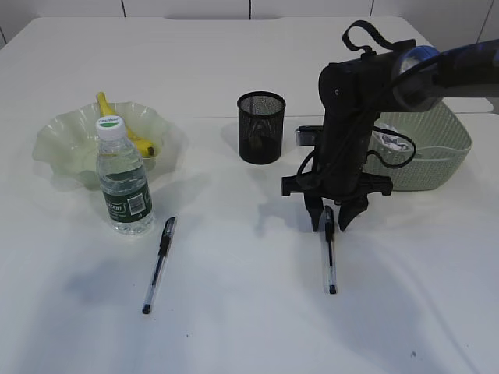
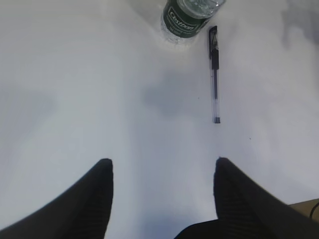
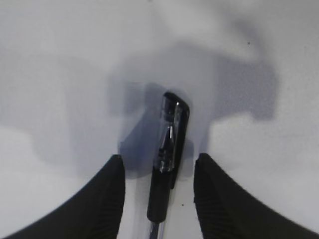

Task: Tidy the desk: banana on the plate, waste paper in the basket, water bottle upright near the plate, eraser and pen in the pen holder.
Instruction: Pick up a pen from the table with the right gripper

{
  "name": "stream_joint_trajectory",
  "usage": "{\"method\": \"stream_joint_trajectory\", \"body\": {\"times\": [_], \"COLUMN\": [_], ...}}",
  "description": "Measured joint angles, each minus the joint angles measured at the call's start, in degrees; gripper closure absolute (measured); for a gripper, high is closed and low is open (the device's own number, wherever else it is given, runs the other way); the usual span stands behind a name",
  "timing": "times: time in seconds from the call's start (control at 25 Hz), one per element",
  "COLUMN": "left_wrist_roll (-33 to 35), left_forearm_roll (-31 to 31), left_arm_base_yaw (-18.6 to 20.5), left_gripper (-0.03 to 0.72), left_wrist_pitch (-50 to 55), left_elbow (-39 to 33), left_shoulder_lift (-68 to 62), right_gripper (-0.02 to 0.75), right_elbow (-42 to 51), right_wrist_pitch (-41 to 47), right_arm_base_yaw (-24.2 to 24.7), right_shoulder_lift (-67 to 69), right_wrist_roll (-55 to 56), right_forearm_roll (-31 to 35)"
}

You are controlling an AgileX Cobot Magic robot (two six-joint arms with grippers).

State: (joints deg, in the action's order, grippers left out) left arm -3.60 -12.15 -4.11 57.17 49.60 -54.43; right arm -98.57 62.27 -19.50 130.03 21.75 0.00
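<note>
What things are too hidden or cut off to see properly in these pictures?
- Pen holder, exterior view: dark mesh hides whether the eraser is inside.
- Basket, exterior view: the right arm covers most of its contents.
- Water bottle, left wrist view: cut off by the top edge.
- Left gripper: absent from the exterior view.

Black wire-mesh pen holder (image 1: 261, 127), clear plastic bottle (image 1: 124, 177), glossy translucent plate (image 1: 58, 140), matt white table (image 1: 249, 312)

White table (image 1: 234, 327): plate (image 1: 58, 140), bottle (image 1: 125, 183), two pens (image 1: 159, 265), holder (image 1: 261, 128), basket (image 1: 444, 156).
</note>
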Motion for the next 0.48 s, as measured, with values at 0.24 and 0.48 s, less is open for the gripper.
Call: {"method": "stream_joint_trajectory", "body": {"times": [0.24, 0.48], "left_wrist_roll": [0.00, 0.00], "left_forearm_roll": [0.00, 0.00], "left_arm_base_yaw": [0.00, 0.00], "left_gripper": [0.241, 0.244], "left_wrist_pitch": [-0.56, -0.65], "left_elbow": [0.00, 0.00], "left_shoulder_lift": [0.00, 0.00], "right_gripper": [0.398, 0.442], "right_elbow": [0.00, 0.00], "right_wrist_pitch": [0.00, 0.00], "right_arm_base_yaw": [0.00, 0.00], "right_shoulder_lift": [0.72, 0.72], "right_wrist_roll": [0.12, 0.12], "right_forearm_roll": [0.00, 0.32]}}
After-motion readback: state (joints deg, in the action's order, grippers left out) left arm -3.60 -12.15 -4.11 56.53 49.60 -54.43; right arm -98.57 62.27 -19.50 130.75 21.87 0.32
